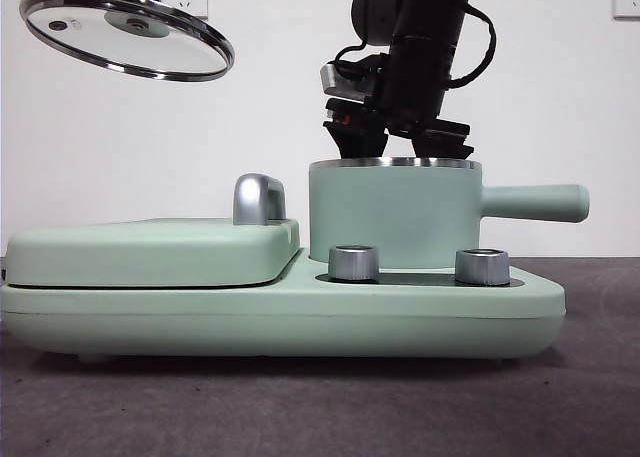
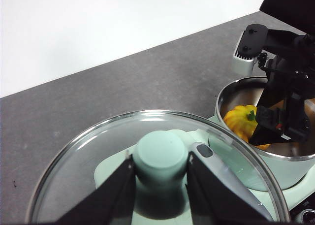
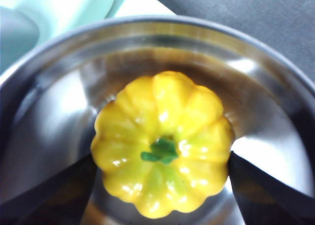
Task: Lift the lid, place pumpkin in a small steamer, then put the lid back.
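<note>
Front view: lid (image 1: 127, 33) held tilted at upper left of frame, well clear of the pot so the opening stays free. Small steamer (image 1: 395, 215) sits centre-right on the base unit (image 1: 280, 307), handle pointing right; right gripper (image 1: 400, 137) is dipped just over its rim, pot interior hidden from here. Flat cover (image 1: 150, 252) with chrome handle (image 1: 258, 199) on the left is untouched. Left wrist view: left gripper (image 2: 161, 178) pinches the lid knob (image 2: 161, 158) between both jaws; pumpkin (image 2: 241, 121) visible inside the pot at right. Right wrist view: pumpkin (image 3: 162, 141) rests stem-up on the steel floor, jaws closed on either side of it, still gripping. Looks like drop-off is not done yet; lid return still pending.
</note>
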Available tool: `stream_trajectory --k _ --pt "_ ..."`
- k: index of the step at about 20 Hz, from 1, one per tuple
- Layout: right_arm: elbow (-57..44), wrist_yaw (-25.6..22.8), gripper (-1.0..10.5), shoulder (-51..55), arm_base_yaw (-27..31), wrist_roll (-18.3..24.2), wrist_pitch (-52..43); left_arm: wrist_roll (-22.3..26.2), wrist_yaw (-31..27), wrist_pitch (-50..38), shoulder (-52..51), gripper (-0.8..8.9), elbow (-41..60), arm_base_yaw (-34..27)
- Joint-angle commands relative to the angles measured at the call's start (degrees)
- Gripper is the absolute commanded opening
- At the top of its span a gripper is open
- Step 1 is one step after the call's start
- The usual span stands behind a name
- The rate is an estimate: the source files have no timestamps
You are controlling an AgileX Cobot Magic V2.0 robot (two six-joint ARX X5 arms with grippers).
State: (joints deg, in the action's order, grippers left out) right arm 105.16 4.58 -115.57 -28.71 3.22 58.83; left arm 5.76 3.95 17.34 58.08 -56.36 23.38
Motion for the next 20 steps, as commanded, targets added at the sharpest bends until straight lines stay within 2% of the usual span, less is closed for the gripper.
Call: stream_trajectory --k 1,4,8,15,20 --pt "1.51 0.44 3.6 -2.64 -0.50 0.68 -0.13 -0.07 -0.13 -2.10 -0.13 0.15 -0.94 0.11" --pt "1.51 0.44 3.6 -3.26 -0.76 0.72 -0.39 -0.07 -0.13 -2.10 -0.13 0.15 -0.94 0.11" --pt "1.51 2.40 5.0 -3.48 -0.98 1.18 -0.70 -0.07 -0.13 -2.03 -0.13 0.15 -0.94 0.11" --pt "2.23 2.25 4.9 1.40 -1.05 0.59 -0.81 -0.28 -0.13 -1.92 -0.13 0.15 -0.94 0.11" --pt "2.05 -0.59 4.8 7.93 -1.05 0.17 -0.57 -0.28 -0.13 -1.90 -0.13 0.15 -0.94 0.11"
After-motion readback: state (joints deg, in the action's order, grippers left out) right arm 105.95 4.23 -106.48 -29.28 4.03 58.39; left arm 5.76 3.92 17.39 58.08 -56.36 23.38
